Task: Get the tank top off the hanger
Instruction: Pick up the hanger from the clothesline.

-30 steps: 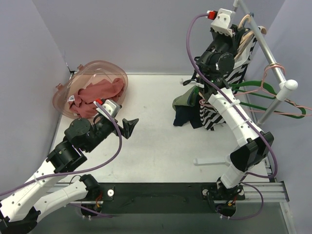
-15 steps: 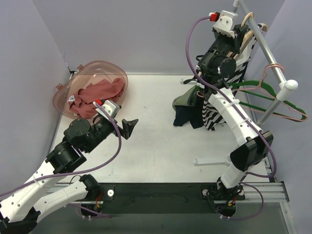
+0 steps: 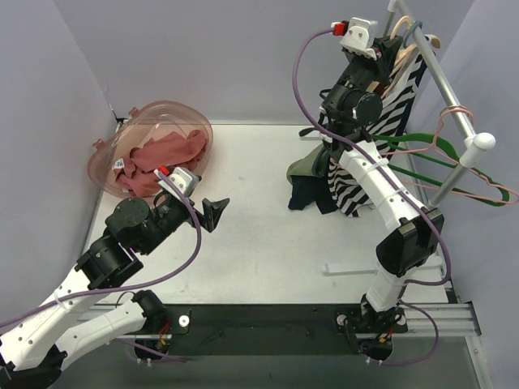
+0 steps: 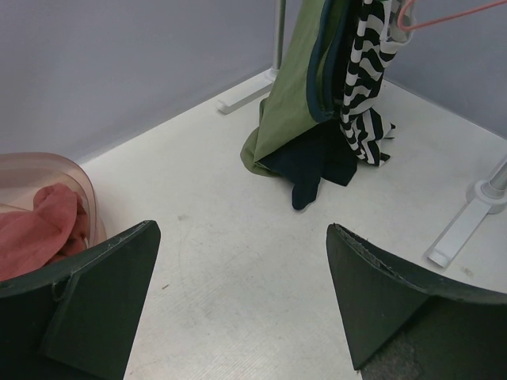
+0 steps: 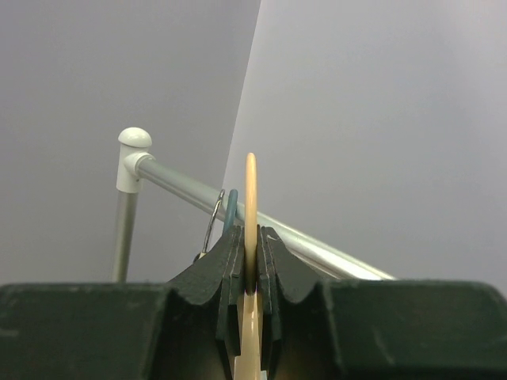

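Right arm is up high at the silver metal clothes rail, and the right gripper has its jaws pressed together on the neck of the cream-coloured hanger, a thin pinch right at the hook. Just beside it on the rail sits a dark teal hanger, and a thin wire hook next to that.

Below the grip hangs the black-and-white striped tank top, draped down from the rail end with its hem near the white bench. It's on a hanger up there (which one, the views don't settle). Bunched against it are an olive green garment and a dark navy garment, both trailing onto the bench.

Further along the rail, a green plastic hanger and a pale pink wire hanger hang bare.

Over on the left, the left gripper hovers low above the bench, jaws spread wide and holding nothing, well apart from the clothes. Behind it sits the translucent pink plastic basket with a red cloth piled inside.
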`<action>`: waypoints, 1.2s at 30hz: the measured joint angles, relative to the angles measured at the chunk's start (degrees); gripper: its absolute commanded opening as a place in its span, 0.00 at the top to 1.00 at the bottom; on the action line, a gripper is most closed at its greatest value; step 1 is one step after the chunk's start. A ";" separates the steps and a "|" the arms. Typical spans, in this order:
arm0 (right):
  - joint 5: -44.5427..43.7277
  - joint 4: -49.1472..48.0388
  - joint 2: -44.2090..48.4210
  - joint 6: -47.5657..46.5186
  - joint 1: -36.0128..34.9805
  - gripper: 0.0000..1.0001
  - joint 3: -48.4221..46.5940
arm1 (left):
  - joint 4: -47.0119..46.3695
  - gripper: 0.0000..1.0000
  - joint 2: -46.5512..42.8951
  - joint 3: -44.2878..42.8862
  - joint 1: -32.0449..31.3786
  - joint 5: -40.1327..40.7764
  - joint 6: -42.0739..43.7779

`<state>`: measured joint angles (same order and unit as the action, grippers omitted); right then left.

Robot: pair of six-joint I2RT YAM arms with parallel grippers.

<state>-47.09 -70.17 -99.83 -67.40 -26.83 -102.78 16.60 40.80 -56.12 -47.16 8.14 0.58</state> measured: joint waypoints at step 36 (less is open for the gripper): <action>7.96 -0.81 -4.31 1.36 7.26 1.00 -1.33 | 1.90 0.03 2.62 -1.99 0.00 -0.02 1.36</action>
<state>-39.13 -70.98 -104.14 -66.04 -19.57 -104.12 18.50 43.42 -58.11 -47.16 8.12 1.93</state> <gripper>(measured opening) 0.093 0.974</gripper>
